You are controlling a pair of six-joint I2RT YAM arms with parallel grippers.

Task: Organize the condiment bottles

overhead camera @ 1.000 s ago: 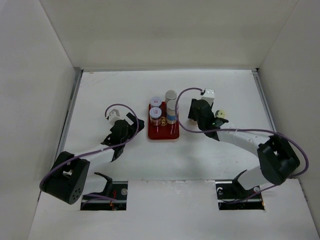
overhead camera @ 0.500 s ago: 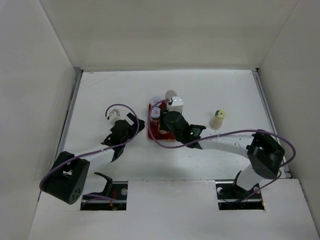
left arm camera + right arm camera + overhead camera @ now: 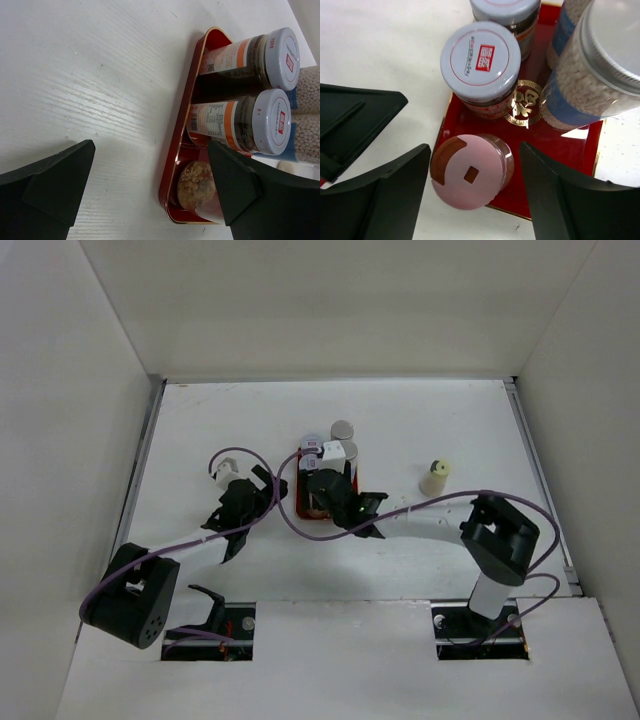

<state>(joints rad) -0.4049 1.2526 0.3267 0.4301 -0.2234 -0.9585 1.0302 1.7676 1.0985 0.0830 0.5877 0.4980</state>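
1. The right tool [image 3: 475,147] was held low over the near-left corner of the red tray [image 3: 560,147], with its fingers spread.
2. A pink-capped jar [image 3: 470,172] was seen upright between those fingers, standing in that near-left corner. A strip of red tray showed between the cap and the right finger, so the tool was read as open and not clamped. Whether the left finger touched the cap could not be told.
3. Two grey-capped jars [image 3: 481,59] with red marks on their caps were seen upright in the left half of the tray, one behind the other, just beyond the pink-capped jar.
4. Two taller silver-lidded jars [image 3: 600,65], with blue labels and pale grains inside, were seen in the right half of the tray.
5. A cream-capped bottle [image 3: 434,478] was seen standing alone on the white surface [image 3: 90,60], well apart from the tray and to its right.
6. The left tool [image 3: 151,145] was held to the left of the tray with its fingers wide apart. Nothing was held between them, and bare surface and the tray's left part with its jars were seen in the gap.
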